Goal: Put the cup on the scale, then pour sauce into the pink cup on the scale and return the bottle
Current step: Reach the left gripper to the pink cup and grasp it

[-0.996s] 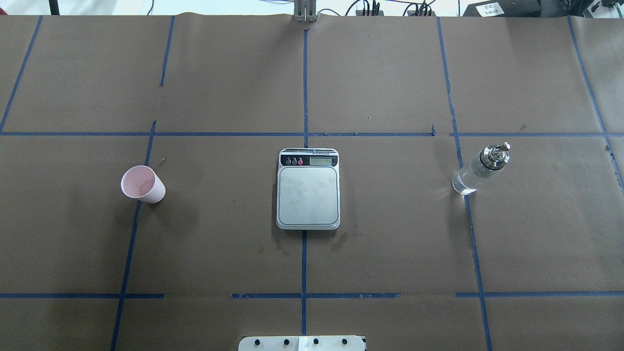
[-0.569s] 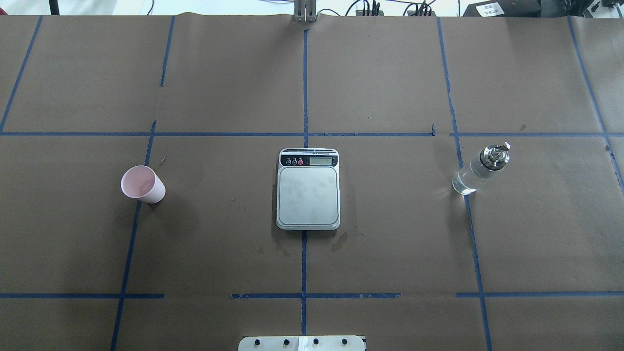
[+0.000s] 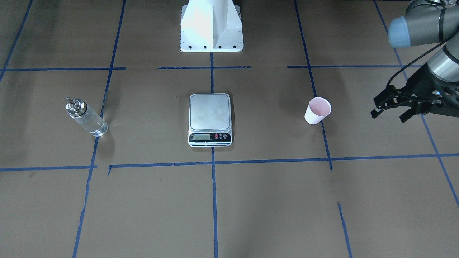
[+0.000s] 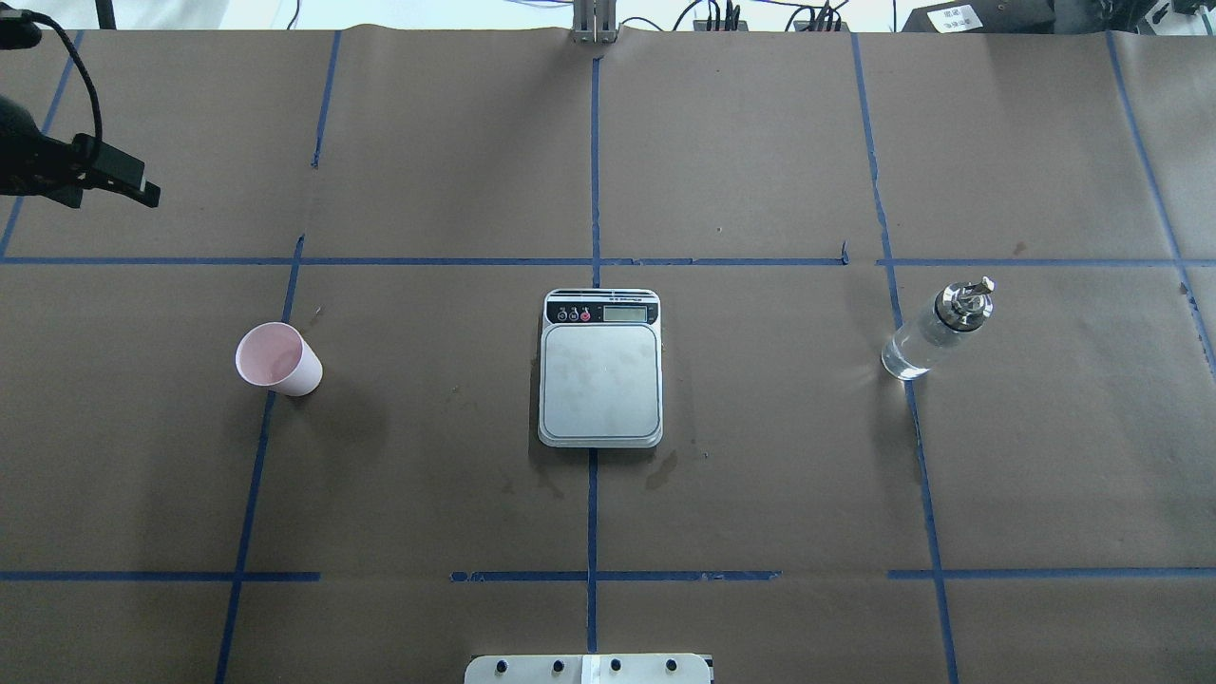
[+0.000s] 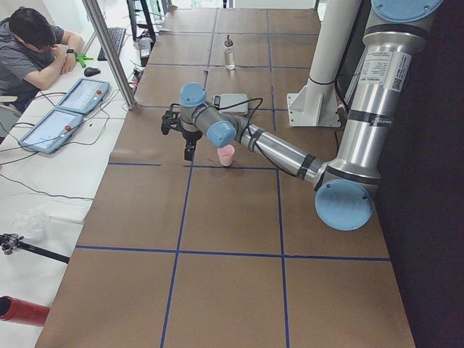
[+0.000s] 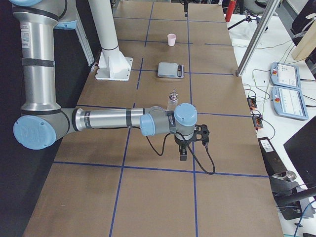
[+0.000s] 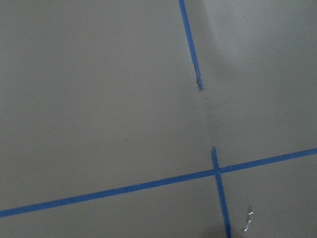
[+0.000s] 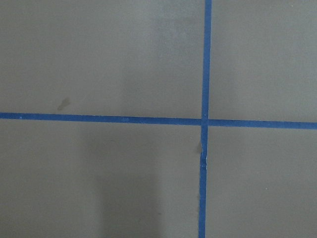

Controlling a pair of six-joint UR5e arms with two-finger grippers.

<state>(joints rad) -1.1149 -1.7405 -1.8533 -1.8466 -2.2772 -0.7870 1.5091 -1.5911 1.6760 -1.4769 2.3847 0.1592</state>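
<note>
I see cup (image 4: 278,359) upright on surface (image 4: 760,475), well left of scale (image 4: 600,370); bottle (image 4: 936,328) w/ sauce (image 4: 910,353) stands well right. Left claw (image 3: 389,113) hangs released beyond cup, touching nothing. Right claw (image 6: 182,154): empty, but I can't tell if it's open or closed.

The scale (image 4: 600,380) stands between the cup (image 4: 278,359), well to its left, and the bottle (image 4: 936,329), well to its right.
</note>
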